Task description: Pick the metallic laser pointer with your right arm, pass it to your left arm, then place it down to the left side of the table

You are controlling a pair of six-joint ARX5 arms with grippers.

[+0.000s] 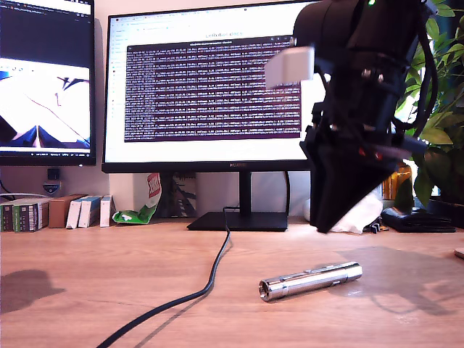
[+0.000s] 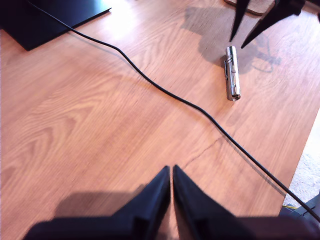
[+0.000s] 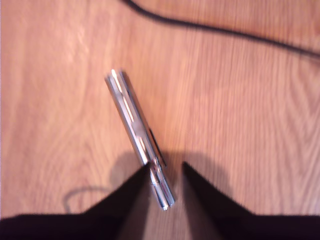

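Lying flat on the table [image 1: 87, 290], the metallic laser pointer [image 1: 310, 280] sits toward the exterior view's right, just past the black cable [image 1: 190, 296] that snakes forward from the monitor stand [image 1: 239, 220]. In that view its wide open end points to the exterior view's left and its slimmer end to the right.

My second gripper [image 3: 166, 167] hangs above the pointer [image 3: 140, 137] with its 2 fingers spread apart and nothing clasped. Through the second wrist view, one end of the cylinder shows in the gap between the fingertips [image 3: 142, 175], close against one of them, while the rest of the body runs out at a slant away from the jaws. In the exterior view the same gripper [image 1: 330, 221] appears as a bulky black wedge, tips above and a little left of the pointer's slim end, not touching it; its shadow falls on the wood near the pointer.

My first gripper [image 2: 171, 172] is well apart from the pointer [image 2: 231, 79], across the cable [image 2: 165, 90], with its 2 fingers pressed together and holding nothing. That view also catches the other gripper's dark tips [image 2: 250, 35] hovering just beyond the pointer.
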